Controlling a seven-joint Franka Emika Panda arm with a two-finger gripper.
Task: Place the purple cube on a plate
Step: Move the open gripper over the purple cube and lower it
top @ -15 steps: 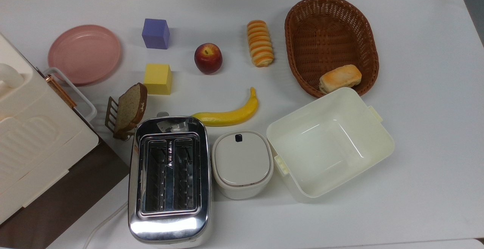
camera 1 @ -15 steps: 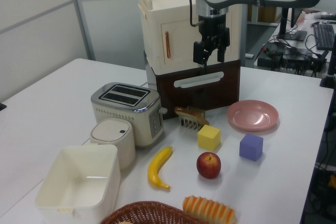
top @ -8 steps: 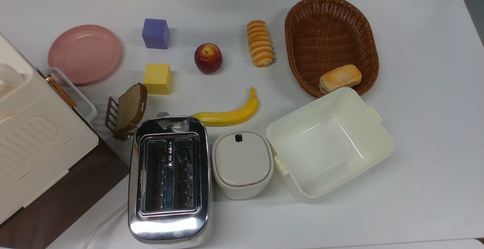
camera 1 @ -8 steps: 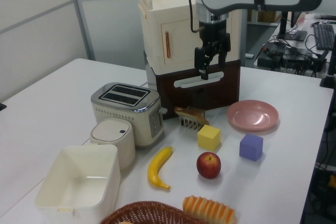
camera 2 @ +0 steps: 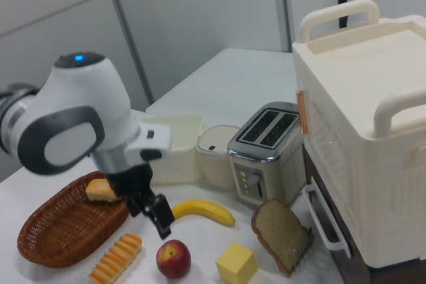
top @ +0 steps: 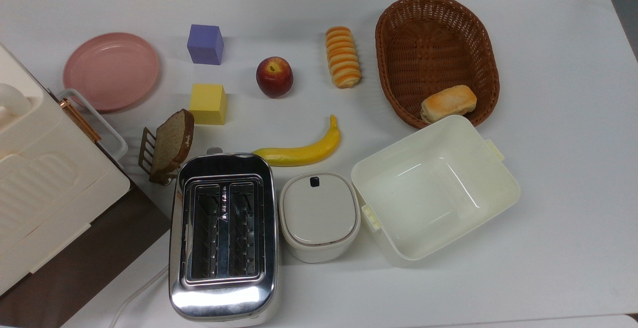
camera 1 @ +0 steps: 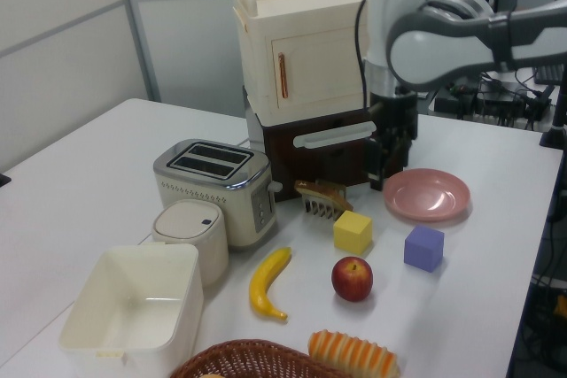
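The purple cube (top: 205, 44) sat on the white table (top: 548, 168), well apart from the gripper (camera 1: 383, 158) and just beside the pink plate (top: 110, 71) — the yellow cube (top: 208, 104) close on its other side. The gripper hung empty above the table near the plate's edge, its fingers wide apart. A careless descent could nudge the cube askew, or land on the yellow one — spoiling the grasp.

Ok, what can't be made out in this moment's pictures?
- Left view: the basket is cut off by the bottom edge.
- Right view: the bun is partly behind the arm.
- Top view: the cabinet is cut off at the left edge.
- Left view: it is unclear how high the hand is above the plate.
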